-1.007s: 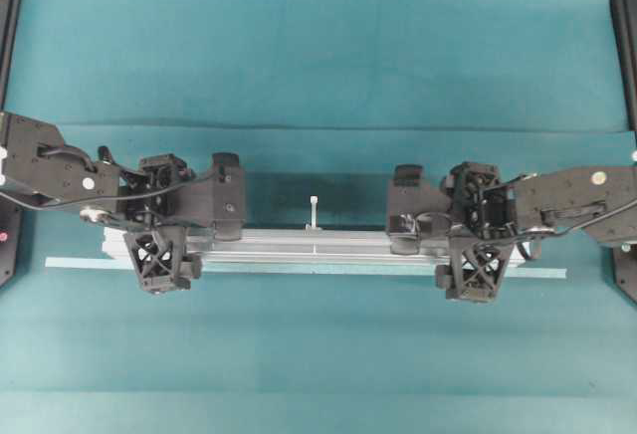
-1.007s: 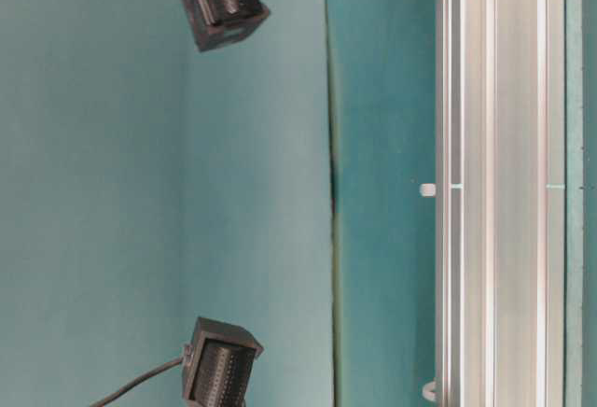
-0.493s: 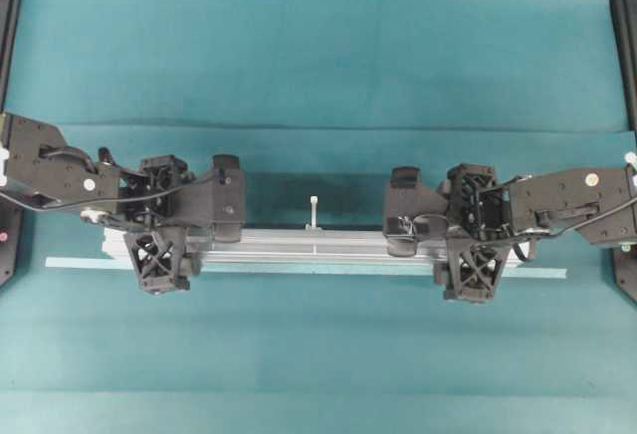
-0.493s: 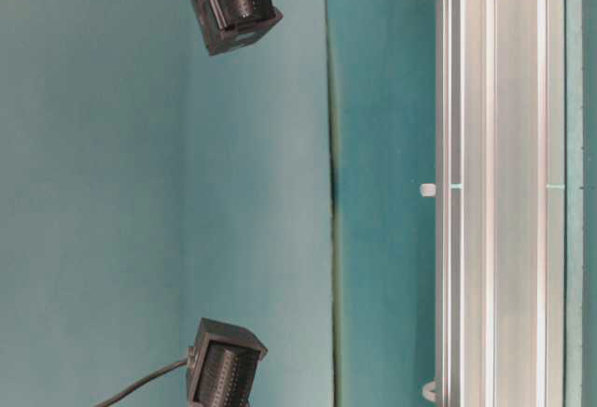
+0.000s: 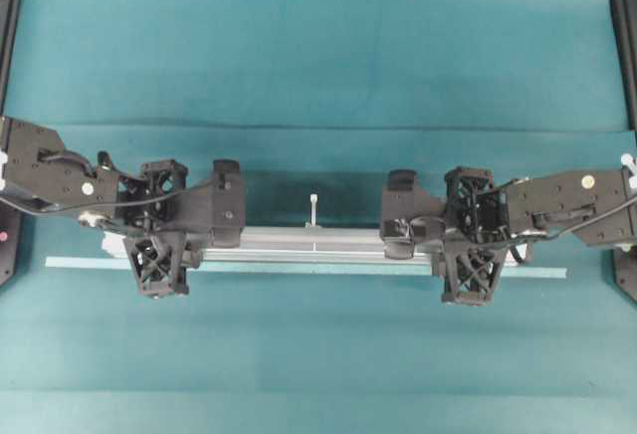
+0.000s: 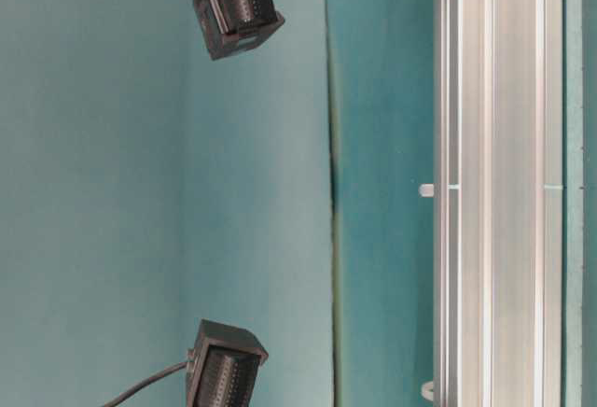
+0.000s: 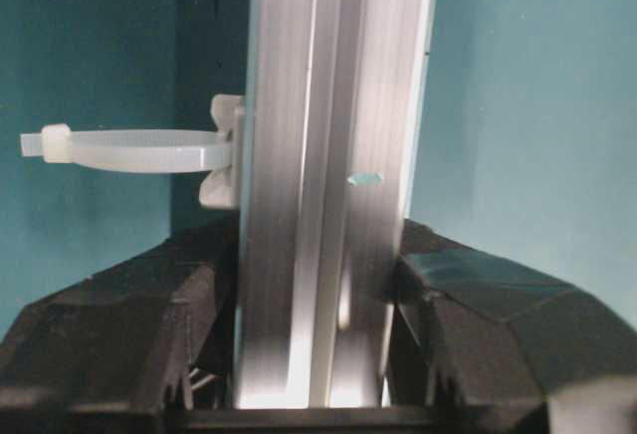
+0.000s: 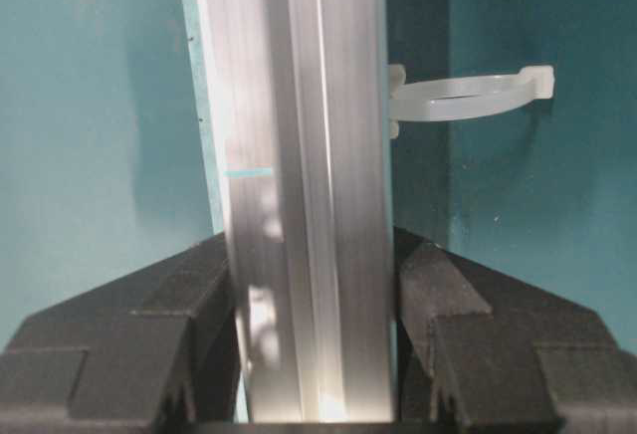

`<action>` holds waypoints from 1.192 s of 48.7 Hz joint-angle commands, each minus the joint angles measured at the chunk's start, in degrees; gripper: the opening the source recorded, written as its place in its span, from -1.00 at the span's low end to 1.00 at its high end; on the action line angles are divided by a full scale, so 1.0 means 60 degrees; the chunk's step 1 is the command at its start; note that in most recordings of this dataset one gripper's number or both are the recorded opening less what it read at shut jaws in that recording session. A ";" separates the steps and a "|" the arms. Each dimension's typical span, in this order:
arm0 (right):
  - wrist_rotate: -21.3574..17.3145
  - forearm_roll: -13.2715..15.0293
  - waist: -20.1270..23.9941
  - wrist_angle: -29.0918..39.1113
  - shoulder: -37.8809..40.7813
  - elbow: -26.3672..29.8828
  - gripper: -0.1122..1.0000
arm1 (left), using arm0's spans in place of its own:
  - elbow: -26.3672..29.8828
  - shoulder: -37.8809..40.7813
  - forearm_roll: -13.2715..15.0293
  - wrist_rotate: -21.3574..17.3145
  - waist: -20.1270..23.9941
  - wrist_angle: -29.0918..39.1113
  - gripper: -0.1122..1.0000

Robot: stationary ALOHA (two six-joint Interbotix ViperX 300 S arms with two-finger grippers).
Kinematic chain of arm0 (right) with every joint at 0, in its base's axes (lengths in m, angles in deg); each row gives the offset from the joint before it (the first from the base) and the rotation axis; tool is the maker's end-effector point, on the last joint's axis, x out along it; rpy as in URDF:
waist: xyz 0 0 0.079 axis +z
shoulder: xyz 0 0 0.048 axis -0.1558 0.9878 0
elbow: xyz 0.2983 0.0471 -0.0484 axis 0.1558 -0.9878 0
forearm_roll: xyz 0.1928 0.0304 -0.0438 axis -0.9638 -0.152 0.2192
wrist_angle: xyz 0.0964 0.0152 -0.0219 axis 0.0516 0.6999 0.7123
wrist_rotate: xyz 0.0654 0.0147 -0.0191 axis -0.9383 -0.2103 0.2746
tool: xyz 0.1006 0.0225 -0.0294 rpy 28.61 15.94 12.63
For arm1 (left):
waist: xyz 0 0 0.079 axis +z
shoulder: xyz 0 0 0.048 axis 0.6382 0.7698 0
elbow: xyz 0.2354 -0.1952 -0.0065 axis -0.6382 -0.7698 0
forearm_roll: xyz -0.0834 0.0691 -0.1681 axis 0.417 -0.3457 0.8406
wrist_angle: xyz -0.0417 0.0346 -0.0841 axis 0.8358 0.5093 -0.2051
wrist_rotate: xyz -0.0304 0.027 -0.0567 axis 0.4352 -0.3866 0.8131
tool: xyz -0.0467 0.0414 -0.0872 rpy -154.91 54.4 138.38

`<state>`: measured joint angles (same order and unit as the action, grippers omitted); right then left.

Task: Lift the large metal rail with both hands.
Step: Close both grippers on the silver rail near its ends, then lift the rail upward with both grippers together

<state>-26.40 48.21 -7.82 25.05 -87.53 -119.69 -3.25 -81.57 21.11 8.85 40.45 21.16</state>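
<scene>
The large metal rail (image 5: 314, 243) lies lengthwise on the teal table, silver and grooved, with a white peg (image 5: 314, 210) at its middle. My left gripper (image 5: 159, 240) straddles its left end and my right gripper (image 5: 470, 240) its right part. In the left wrist view both black fingers (image 7: 149, 325) press the sides of the rail (image 7: 318, 205), so that gripper (image 7: 317, 325) is shut on it. The right wrist view shows the same grip (image 8: 314, 325) on the rail (image 8: 299, 155). In the table-level view the rail (image 6: 494, 183) fills the right side.
A thin pale teal strip (image 5: 80, 263) lies along the rail's near side, sticking out past both ends. White looped ties (image 7: 129, 148) (image 8: 468, 96) jut from the rail's far edge. Black frame posts (image 5: 622, 36) stand at the table's corners.
Both grippers have drawn their jaws in from wide open until the fingers meet the rail's sides. The rail lies almost where it was.
</scene>
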 commanded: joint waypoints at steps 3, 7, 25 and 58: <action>-0.0029 0.0029 -0.0073 0.0059 0.0044 0.0176 -0.10 | 0.0132 -0.0103 -0.0015 0.0132 0.0073 -0.0059 -0.14; -0.0015 0.0000 -0.0073 0.0410 -0.0220 0.0366 -0.10 | 0.0220 -0.0322 -0.0015 0.0264 0.0073 0.0059 -0.14; 0.0029 -0.0044 -0.0117 0.3237 -0.1743 0.1787 -0.10 | 0.1348 -0.2183 -0.0015 0.0498 0.0073 0.2769 -0.14; -0.0044 -0.0381 -0.0117 0.7104 -0.2358 0.5259 -0.10 | 0.4307 -0.3677 -0.0015 0.0571 0.0059 0.6753 -0.14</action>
<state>-26.40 46.19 -8.70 66.27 -101.59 -92.71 18.37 -102.67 21.02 10.96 40.54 60.88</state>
